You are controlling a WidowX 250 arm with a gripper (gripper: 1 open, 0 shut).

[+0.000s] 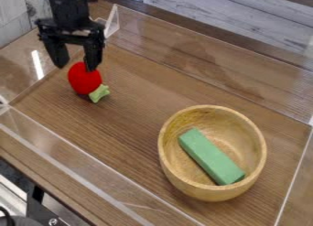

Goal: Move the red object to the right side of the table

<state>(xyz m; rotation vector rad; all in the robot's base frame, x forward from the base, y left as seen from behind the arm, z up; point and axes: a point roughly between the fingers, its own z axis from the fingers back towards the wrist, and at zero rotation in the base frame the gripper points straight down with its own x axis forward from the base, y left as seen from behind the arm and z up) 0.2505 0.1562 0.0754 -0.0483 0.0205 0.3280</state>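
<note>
The red object [83, 80] is a small toy strawberry with a light green cap, lying on the left part of the brown wood-grain table [184, 79]. My black gripper [73, 58] hangs just above and behind it, pointing down. Its two fingers stand apart, open, with nothing between them. One finger tip overlaps the top of the strawberry in this view; I cannot tell whether it touches.
A round wooden bowl [181, 170] at the front right holds a green rectangular block [211, 156]. Low clear acrylic walls [73, 166] border the table. A clear bracket [110, 24] stands at the back left.
</note>
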